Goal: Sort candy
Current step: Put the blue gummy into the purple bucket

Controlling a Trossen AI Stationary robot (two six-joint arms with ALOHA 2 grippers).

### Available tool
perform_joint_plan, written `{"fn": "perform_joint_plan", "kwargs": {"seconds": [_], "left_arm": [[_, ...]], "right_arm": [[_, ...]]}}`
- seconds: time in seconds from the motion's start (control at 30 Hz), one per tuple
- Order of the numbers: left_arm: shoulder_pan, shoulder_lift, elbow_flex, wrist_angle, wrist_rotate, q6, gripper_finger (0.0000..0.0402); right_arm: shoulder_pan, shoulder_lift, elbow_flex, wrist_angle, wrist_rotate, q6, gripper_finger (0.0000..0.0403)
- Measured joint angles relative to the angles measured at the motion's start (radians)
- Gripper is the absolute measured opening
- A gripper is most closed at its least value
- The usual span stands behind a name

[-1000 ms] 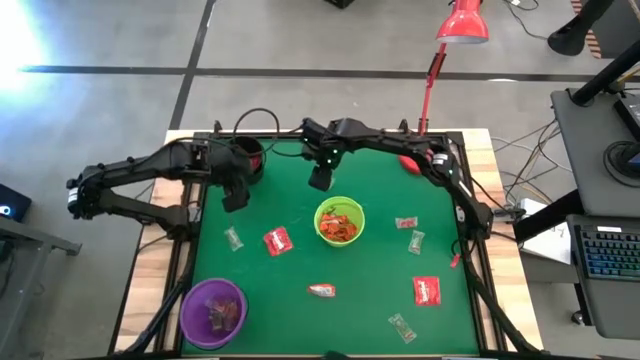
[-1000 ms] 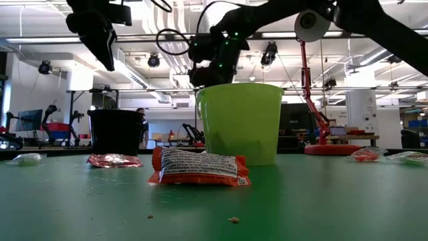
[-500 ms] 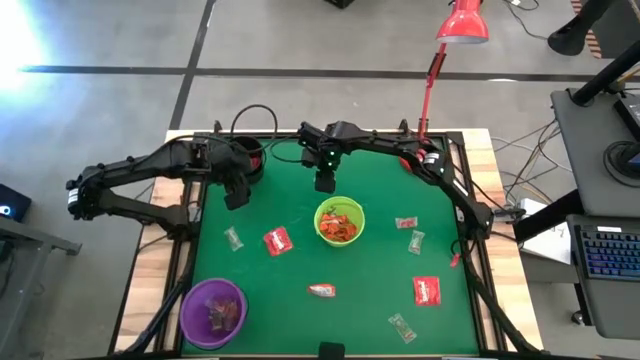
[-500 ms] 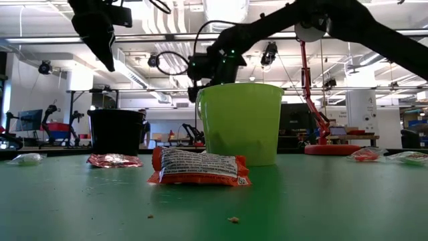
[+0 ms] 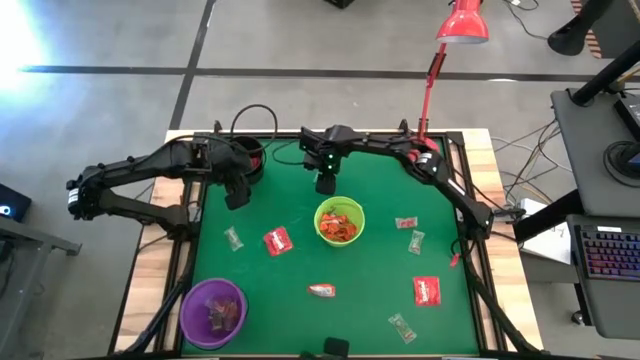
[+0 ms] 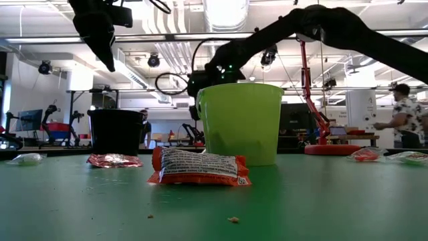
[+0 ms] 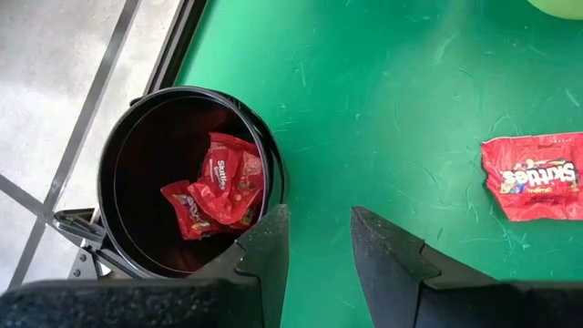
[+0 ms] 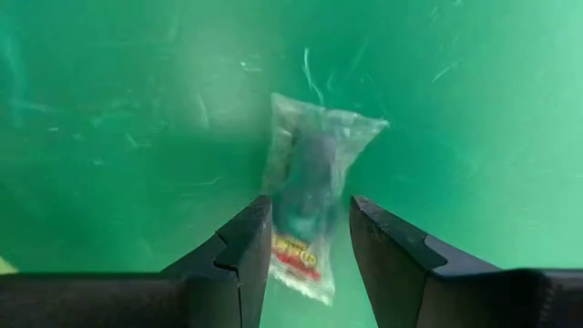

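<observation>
Green felt covers the table [image 5: 300,200], where two dark arms reach in from opposite sides during a candy sort. A lime-green bowl [image 5: 339,222] stands near the middle with orange-red wrappers [image 5: 340,226] inside; a purple bowl [image 5: 213,311] at the near left corner holds small sweets, and a black bowl [image 7: 187,178] at the far left edge holds red packets [image 7: 219,187]. The left gripper [image 7: 317,241] hangs in the air just beside the black bowl, its fingers parted with nothing between them. The right gripper [image 8: 308,239] hovers beyond the lime-green bowl, toward the far edge, its fingers parted over a clear wrapper [image 8: 310,200] that lies on the felt. Loose candy lies scattered across the felt: a flat red packet [image 5: 277,240] left of the lime-green bowl, another red packet [image 5: 427,290] toward the near right, an orange-red bar [image 6: 199,167] in front of the bowl, and pale twist wrappers [image 5: 233,238] on both sides. A red lamp [image 5: 462,22] stands at the far right edge, and a person [image 6: 404,117] shows in the room beyond the table.
</observation>
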Motion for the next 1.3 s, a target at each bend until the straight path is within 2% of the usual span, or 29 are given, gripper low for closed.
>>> {"fn": "perform_joint_plan", "kwargs": {"seconds": [0.27, 0.57, 0.9, 1.13, 1.3], "left_arm": [[0.000, 0.000, 0.000, -0.004, 0.001, 0.008, 0.0103], [0.000, 0.000, 0.000, -0.012, 0.001, 0.026, 0.0103], [0.000, 0.000, 0.000, -0.022, 0.001, 0.020, 0.0103], [0.000, 0.000, 0.000, -0.044, 0.002, 0.016, 0.0103], [0.000, 0.000, 0.000, -0.078, 0.096, 0.031, 0.0103]], "right_arm": [[0.001, 0.020, 0.000, 0.001, 0.005, 0.037, 0.0131], [0.000, 0.017, 0.011, -0.012, 0.005, 0.079, 0.0017], [0.000, -0.017, 0.009, -0.016, 0.000, 0.167, 0.0012], [0.002, -0.066, 0.100, -0.029, -0.002, 0.210, 0.0012], [0.019, -0.098, 0.189, -0.031, -0.003, 0.224, 0.0012]]}}
